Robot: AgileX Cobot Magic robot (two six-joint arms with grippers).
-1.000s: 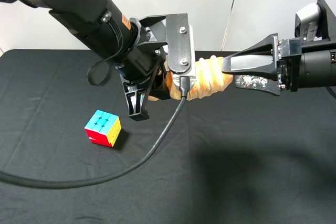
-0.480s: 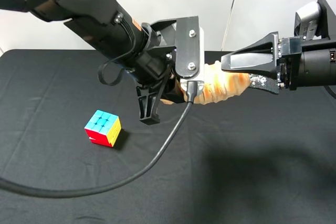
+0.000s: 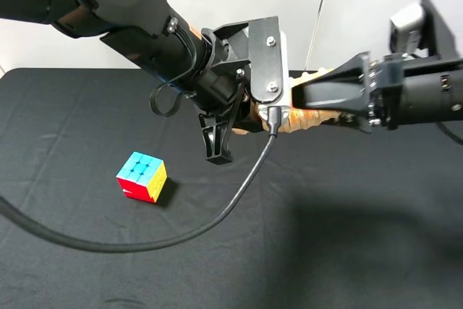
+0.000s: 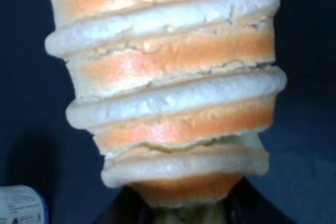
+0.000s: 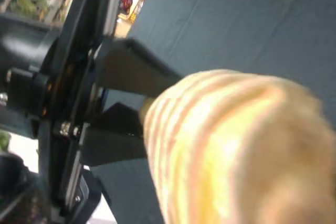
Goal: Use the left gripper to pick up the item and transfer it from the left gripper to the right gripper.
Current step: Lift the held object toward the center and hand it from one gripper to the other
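Observation:
The item (image 3: 318, 116), a tan ribbed roll, is held in the air above the black table, lying roughly level. My left gripper (image 3: 249, 119) is shut on its left end, behind the grey-white plate (image 3: 269, 63). The roll fills the left wrist view (image 4: 168, 87). My right gripper (image 3: 304, 106) reaches in from the right. One long black finger lies above the roll's right end and the other below it, with the jaws apart. The roll is close and blurred in the right wrist view (image 5: 236, 145), with the left arm's black frame (image 5: 79, 103) behind it.
A multicoloured puzzle cube (image 3: 142, 176) sits on the black table (image 3: 340, 244) at the left. A loose black cable (image 3: 217, 215) hangs from the left arm and trails across the table. The edge of a can (image 4: 21, 207) shows in the left wrist view.
My left arm carried the roll to the right and slightly up. My right gripper moved left, so its fingers now reach further along the roll's right end.

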